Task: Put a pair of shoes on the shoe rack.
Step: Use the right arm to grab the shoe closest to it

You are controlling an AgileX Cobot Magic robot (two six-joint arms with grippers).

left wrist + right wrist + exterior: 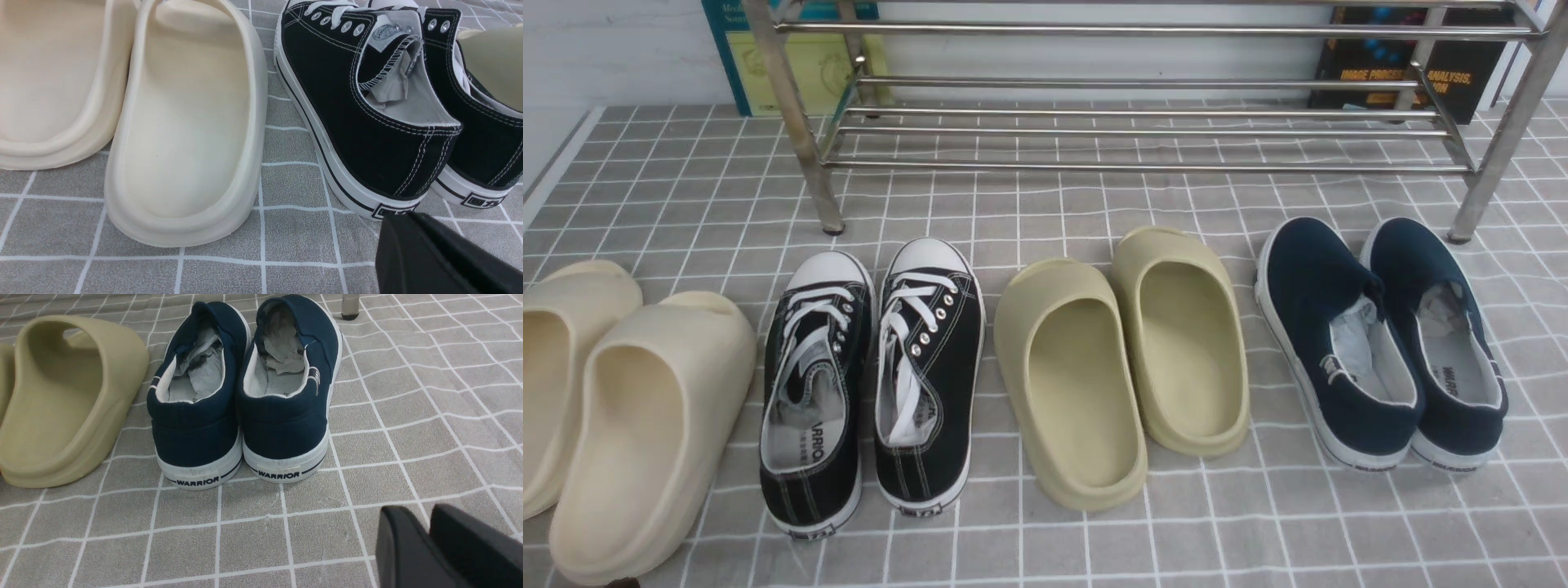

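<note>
The two navy blue slip-on shoes (1327, 327) (1437, 327) stand side by side on the grey checked cloth at the right, toes toward the shoe rack (1143, 131), a steel-tube rack at the back. In the right wrist view their heels (196, 428) (286, 424) face me, stuffed with paper. My right gripper (416, 516) is low over the cloth behind them and to one side, apart from them, its fingers partly open and empty. My left gripper (402, 222) is shut and empty just behind the heel of a black sneaker (367, 122). Neither gripper shows in the front view.
From left to right in a row stand cream slides (645, 425), black lace-up sneakers (813, 384), olive-beige slides (1066, 384) and the navy pair. Books (792, 57) (1405, 65) lean on the wall behind the rack. The rack's right front leg (1478, 196) stands by the navy toes.
</note>
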